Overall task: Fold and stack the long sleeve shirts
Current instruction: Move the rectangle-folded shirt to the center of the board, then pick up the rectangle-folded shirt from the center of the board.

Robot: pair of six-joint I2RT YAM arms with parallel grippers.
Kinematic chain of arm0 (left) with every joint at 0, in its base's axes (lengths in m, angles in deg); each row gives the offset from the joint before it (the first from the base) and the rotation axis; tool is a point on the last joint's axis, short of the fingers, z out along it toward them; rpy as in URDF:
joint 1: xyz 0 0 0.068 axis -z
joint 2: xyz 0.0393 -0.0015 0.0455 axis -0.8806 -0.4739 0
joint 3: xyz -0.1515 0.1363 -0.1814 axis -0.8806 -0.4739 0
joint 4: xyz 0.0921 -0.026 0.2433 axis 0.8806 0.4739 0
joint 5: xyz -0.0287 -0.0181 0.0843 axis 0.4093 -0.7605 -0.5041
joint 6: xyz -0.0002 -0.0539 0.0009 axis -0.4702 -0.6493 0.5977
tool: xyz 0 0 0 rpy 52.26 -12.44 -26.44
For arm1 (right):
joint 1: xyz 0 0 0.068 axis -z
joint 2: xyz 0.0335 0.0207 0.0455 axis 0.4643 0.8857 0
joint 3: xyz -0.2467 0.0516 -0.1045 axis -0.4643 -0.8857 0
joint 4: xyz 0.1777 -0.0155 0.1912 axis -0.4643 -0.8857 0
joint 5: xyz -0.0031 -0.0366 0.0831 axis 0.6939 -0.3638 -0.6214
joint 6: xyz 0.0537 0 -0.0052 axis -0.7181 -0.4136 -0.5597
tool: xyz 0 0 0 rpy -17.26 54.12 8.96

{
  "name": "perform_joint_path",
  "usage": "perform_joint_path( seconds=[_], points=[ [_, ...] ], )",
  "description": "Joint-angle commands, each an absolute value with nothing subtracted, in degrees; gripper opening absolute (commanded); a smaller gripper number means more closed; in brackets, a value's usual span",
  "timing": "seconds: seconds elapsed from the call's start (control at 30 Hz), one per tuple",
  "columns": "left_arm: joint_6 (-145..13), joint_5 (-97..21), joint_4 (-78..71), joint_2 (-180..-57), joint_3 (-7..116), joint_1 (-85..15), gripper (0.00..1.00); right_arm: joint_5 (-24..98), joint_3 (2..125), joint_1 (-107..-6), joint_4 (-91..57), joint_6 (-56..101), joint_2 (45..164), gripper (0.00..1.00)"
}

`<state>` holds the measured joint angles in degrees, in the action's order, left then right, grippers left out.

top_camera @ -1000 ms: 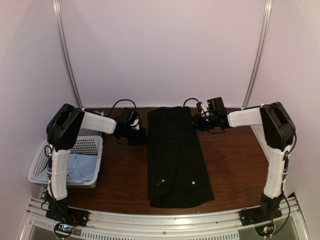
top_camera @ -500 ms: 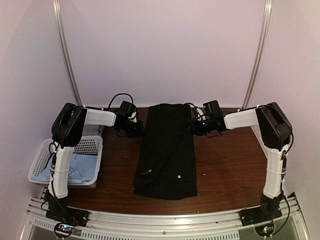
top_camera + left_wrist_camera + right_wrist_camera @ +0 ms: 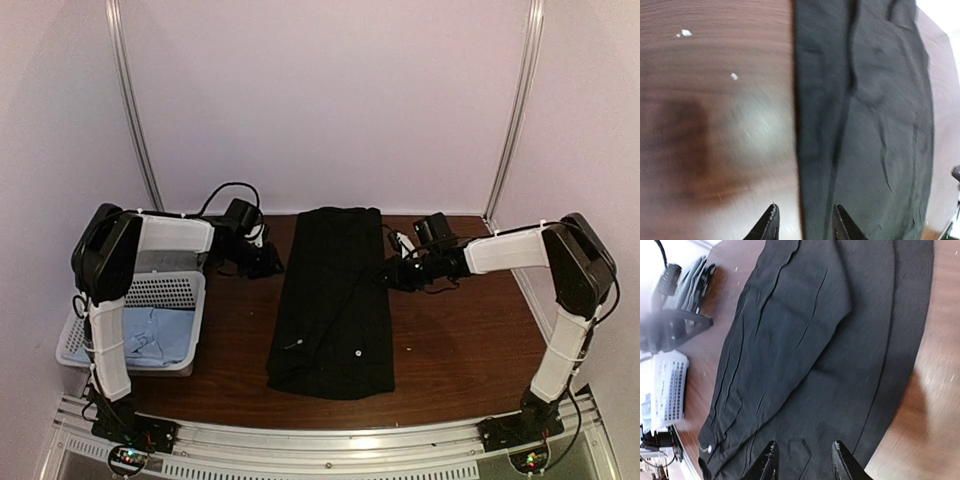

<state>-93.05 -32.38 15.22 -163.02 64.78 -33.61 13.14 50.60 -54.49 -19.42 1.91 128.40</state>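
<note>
Fingers of left gripper (image 3: 805,227) are apart with nothing between them, straddling the left edge of the black shirt (image 3: 335,300). Right gripper (image 3: 802,462) fingers are also apart, holding nothing, over the shirt's right side. Shirt lies as a long narrow strip down the table (image 3: 470,330) centre, far end near the back edge. Wide wood shows either side. Basket (image 3: 175,292) holding light blue shirt (image 3: 160,335) sits far left.

White lattice basket (image 3: 168,291), brown table (image 3: 460,340)
</note>
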Motion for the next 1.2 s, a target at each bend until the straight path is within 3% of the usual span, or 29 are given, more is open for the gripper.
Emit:
perform_joint_path(
  seconds=[0.0, 0.47, 0.77, 1.17],
  points=[
    [-90.05, -28.53, 16.36, -155.32, 58.91, -28.23, 0.37, 12.97, 45.06, -57.91, -19.86, 1.46, 124.19, 0.37],
    [-96.40, -21.05, 10.55, -144.78, 39.07, -13.74, 0.33, 16.66, 30.10, -67.01, -12.88, -5.07, 114.38, 0.37],
    [-99.11, -22.00, 7.03, -141.66, 32.46, -12.24, 0.34, 19.66, 24.33, -70.86, -12.60, -6.49, 109.05, 0.39],
    [-100.43, -29.18, 14.33, -132.14, 28.30, -15.13, 0.44, 19.14, 16.77, -70.90, -12.75, -9.65, 102.36, 0.49]
  ],
)
